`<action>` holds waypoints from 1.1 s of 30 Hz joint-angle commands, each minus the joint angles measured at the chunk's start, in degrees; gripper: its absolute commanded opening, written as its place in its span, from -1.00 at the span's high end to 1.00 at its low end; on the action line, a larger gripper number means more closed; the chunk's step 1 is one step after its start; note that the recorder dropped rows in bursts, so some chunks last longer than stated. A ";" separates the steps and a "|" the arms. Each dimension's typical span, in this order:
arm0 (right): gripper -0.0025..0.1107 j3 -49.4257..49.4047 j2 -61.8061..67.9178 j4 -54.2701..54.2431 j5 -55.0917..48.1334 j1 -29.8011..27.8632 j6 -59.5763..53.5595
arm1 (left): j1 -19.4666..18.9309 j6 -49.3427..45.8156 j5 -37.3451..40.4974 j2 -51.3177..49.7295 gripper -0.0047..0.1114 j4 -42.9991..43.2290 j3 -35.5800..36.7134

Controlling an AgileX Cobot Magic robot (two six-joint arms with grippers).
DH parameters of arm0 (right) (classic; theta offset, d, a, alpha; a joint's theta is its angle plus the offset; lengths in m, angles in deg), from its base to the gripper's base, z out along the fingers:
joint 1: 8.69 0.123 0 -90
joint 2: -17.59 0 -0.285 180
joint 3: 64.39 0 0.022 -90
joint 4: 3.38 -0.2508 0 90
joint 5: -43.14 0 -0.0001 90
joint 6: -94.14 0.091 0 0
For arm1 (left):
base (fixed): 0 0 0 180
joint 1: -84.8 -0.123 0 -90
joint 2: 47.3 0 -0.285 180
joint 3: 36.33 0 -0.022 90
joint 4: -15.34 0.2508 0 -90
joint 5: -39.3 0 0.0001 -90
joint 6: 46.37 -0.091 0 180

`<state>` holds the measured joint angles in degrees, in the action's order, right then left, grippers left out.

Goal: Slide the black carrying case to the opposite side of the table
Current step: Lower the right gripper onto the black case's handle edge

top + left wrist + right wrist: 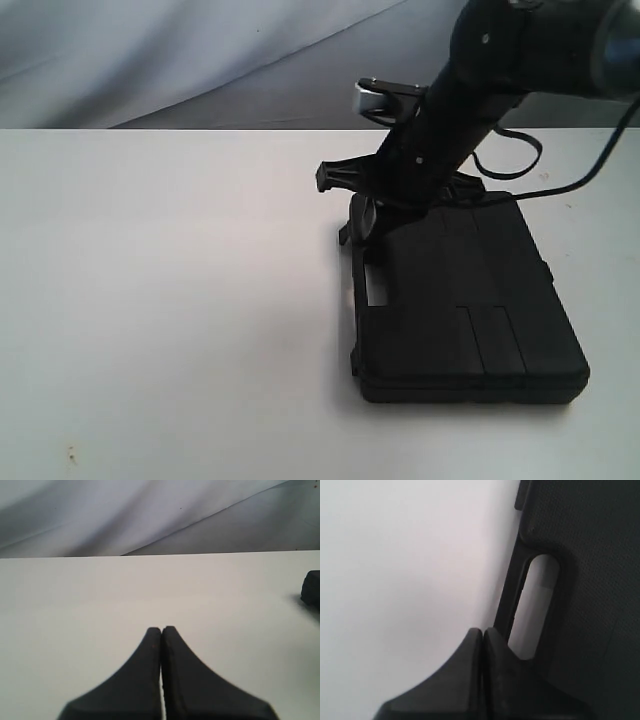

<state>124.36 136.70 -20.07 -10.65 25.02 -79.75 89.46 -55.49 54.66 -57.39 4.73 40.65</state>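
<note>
The matte black case (465,305) lies flat on the white table (150,300), right of the middle in the exterior view, with its handle slot (375,290) on its left edge. My right gripper (350,232) comes down from the upper right and is shut at the far end of that handle edge. In the right wrist view its shut tips (482,630) sit just beside the case rim, close to the slot (535,605); whether they touch it I cannot tell. My left gripper (161,629) is shut and empty over bare table (75,605); the exterior view does not show it.
A grey cloth backdrop (200,60) hangs behind the table's far edge. A black cable (520,150) loops off the right arm above the case. A dark shape (311,587) shows at the edge of the left wrist view. Small specks (70,455) mark the near left.
</note>
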 commanded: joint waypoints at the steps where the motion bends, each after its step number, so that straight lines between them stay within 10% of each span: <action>1: 0.96 4.72 4.19 4.49 -3.08 2.18 2.48 | -0.07 0.04 -0.09 0.13 0.92 -0.46 0.23; 12: 0.96 8.15 6.25 9.55 -2.19 3.02 8.50 | -0.07 0.04 -0.09 0.13 0.92 -0.46 0.23; 21: 0.36 8.15 6.61 8.75 -2.10 3.02 8.50 | -0.07 0.04 -0.09 0.13 0.92 -0.46 0.23; 33: 0.31 8.04 11.95 8.55 -2.83 3.02 11.07 | -0.07 0.04 -0.09 0.13 0.92 -0.46 0.23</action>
<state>132.13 147.95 -11.23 -13.24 27.90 -69.07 89.46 -55.49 54.66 -57.39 4.73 40.65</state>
